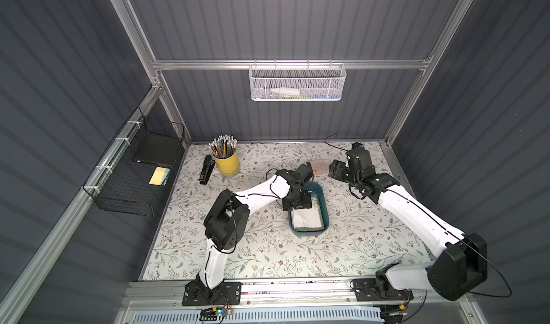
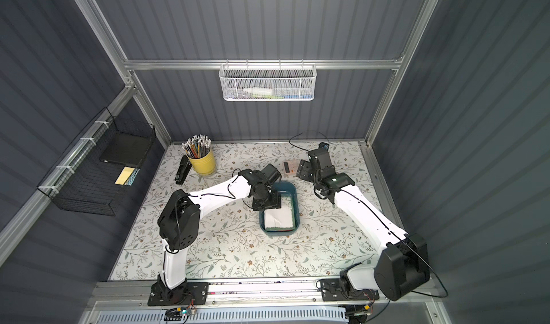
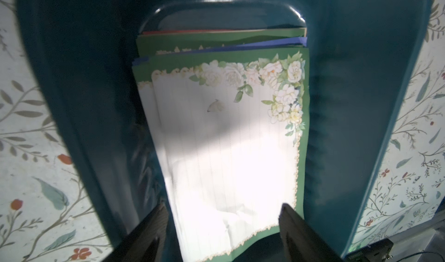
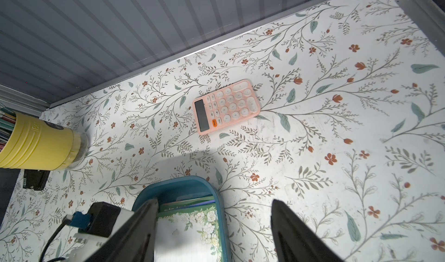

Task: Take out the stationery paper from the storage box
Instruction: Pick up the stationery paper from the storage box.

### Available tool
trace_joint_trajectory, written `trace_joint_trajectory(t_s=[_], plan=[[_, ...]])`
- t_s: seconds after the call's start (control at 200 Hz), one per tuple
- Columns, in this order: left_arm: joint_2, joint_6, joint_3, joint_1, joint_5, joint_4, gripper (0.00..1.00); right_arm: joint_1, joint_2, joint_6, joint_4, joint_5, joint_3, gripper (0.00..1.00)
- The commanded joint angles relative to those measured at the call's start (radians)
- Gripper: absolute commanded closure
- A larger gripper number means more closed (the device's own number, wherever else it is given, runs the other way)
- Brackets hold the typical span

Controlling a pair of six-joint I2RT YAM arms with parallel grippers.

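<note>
The storage box (image 1: 327, 218), a shallow teal tray, sits mid-table in both top views. The stationery paper (image 3: 224, 140) lies stacked inside it; the top sheet is white with a green border and white roses, and red, blue and green edges show beneath. My left gripper (image 3: 224, 206) is open and low over the box's near part. Its fingers (image 3: 154, 224) stand on either side of the top sheet's bent-up near edge, with nothing pinched. My right gripper (image 4: 214, 205) is open and empty above the table behind the box's right corner, near the calculator.
A pinkish calculator (image 4: 226, 106) lies behind the box. A yellow cup of pencils (image 1: 227, 161) and a black stapler (image 1: 206, 169) stand at the back left. A black wire basket (image 1: 140, 170) hangs on the left wall, a white mesh basket (image 1: 297, 83) on the back wall.
</note>
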Motion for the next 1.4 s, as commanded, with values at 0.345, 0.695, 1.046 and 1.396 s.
trace_joint_trajectory(t_s=[0.345, 0.695, 1.046, 1.396], plan=[[0.044, 0.025, -0.021, -0.010, 0.006, 0.001, 0.23, -0.006, -0.004, 0.010, 0.002, -0.013, -0.016, 0.22], [0.056, 0.030, -0.024, -0.012, -0.021, -0.016, 0.22, -0.005, 0.000, 0.011, 0.004, -0.024, -0.021, 0.22], [0.076, 0.027, -0.014, -0.016, -0.041, -0.026, 0.22, -0.005, 0.001, 0.011, 0.003, -0.029, -0.026, 0.22], [0.080, 0.029, 0.086, -0.017, -0.110, -0.085, 0.21, -0.005, 0.019, 0.014, 0.005, -0.069, -0.025, 0.22]])
